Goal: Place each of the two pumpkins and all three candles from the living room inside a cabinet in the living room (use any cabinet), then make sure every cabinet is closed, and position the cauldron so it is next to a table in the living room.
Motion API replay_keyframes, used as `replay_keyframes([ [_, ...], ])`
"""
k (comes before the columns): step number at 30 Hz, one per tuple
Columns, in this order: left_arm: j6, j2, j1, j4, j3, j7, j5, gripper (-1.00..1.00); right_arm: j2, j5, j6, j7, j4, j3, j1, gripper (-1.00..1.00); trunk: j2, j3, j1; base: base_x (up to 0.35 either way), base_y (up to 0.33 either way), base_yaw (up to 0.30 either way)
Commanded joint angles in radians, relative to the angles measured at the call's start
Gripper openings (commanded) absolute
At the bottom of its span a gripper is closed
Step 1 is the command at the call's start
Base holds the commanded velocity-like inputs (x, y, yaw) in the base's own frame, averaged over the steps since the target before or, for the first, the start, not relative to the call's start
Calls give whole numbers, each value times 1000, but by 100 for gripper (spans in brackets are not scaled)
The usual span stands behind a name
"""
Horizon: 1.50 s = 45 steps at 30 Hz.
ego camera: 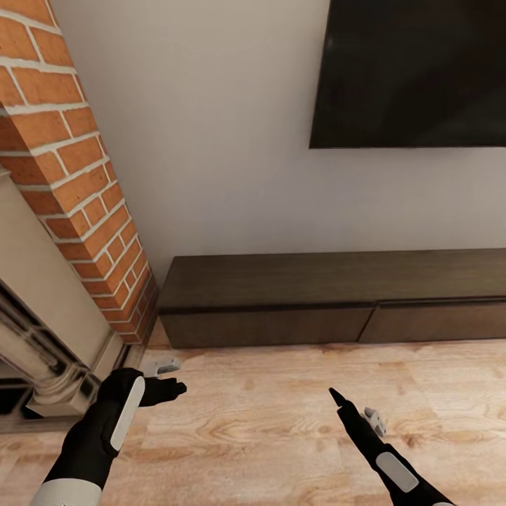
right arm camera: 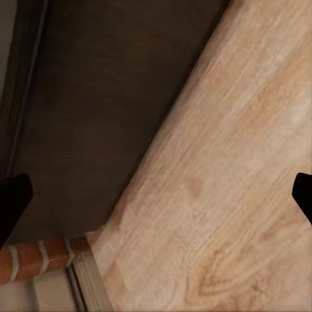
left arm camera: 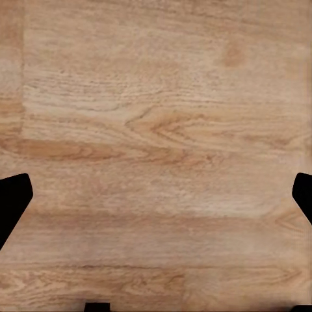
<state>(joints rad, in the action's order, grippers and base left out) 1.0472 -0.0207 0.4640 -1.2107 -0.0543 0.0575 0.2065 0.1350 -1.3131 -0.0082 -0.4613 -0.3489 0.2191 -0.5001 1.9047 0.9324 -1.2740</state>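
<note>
The long, low dark brown cabinet (ego camera: 330, 295) runs along the white wall ahead, and both of its handle-less drawer fronts are shut. Its dark front (right arm camera: 84, 117) also appears in the right wrist view. My left gripper (ego camera: 169, 377) hangs open over the wood floor near the fireplace base, with nothing between its fingers (left arm camera: 14, 198). My right gripper (ego camera: 356, 409) is open and empty too, low over the floor in front of the cabinet. The pumpkins, candles, cauldron and table are out of view.
A red brick chimney column (ego camera: 77, 176) with a pale stone fireplace surround (ego camera: 42, 330) stands at the left, touching the cabinet's end. A large black TV (ego camera: 414, 70) hangs on the wall above the cabinet. Light wood floor (ego camera: 267, 429) stretches between me and the cabinet.
</note>
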Motion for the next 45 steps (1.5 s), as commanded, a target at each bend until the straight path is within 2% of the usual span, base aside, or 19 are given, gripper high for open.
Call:
replay_keyframes([
  [1, 0, -1, 2, 8, -2, -1, 1, 100, -2, -1, 0, 0, -1, -2, 0, 100, 7, 3, -4, 0, 0, 0],
  [5, 0, -3, 10, 82, -6, -19, 3, 100, -3, -2, 1, 1, -3, -3, 0, 100, 35, 16, -19, 0, 0, 0],
  [7, 0, -6, 18, 131, -7, -56, 3, 100, -1, -3, 4, 2, -3, -3, 0, 100, 49, 22, -27, 0, 0, 0],
  [8, 0, -15, 27, 158, -7, -94, 3, 100, 0, -3, 13, 2, -2, -3, 0, 100, 56, 25, -31, 0, 0, 0],
  [10, 0, -45, 38, 189, -7, -184, 2, 100, 1, -6, 45, 2, 1, -4, -1, 100, 70, 31, -38, 0, 0, 0],
  [13, 0, -108, 45, 205, -4, -389, 2, 100, 5, -42, 106, -2, -3, -18, -2, 100, 91, 41, -50, 0, 0, 0],
  [14, 0, -117, 45, 206, -3, -429, 2, 100, 5, -52, 113, -3, -4, -24, -2, 100, 98, 44, -54, 0, 0, 0],
  [15, 0, -134, 46, 208, -2, -510, 1, 100, 5, -70, 123, -5, -5, -38, -2, 100, 105, 47, -58, 0, 0, 0],
  [16, 0, -142, 46, 208, -1, -549, 0, 100, 4, -76, 126, -6, -5, -45, -1, 100, 112, 50, -61, 0, 0, 0],
  [18, 0, -173, 46, 213, 0, -685, -4, 100, 1, -90, 132, -9, -8, -61, -1, 100, 126, 56, -69, 0, 0, 0],
  [21, 0, -193, 47, 216, 1, -783, -6, 100, 0, -96, 135, -12, -24, -67, -1, 100, 147, 66, -81, 0, 0, 0],
  [23, 0, -197, 47, 217, 1, -815, -7, 100, 0, -96, 136, -12, -33, -69, 0, 100, 161, 72, -88, 0, 0, 0],
  [35, 0, -203, 47, 215, -1, -894, -5, 100, 2, -96, 128, -15, -46, -71, 2, 100, 245, 110, -134, 0, 0, 0],
  [45, 0, -204, 47, 215, -1, -908, -6, 100, -1, -95, 126, -21, -47, -75, 0, 100, 315, 141, -173, 0, 0, 0],
])
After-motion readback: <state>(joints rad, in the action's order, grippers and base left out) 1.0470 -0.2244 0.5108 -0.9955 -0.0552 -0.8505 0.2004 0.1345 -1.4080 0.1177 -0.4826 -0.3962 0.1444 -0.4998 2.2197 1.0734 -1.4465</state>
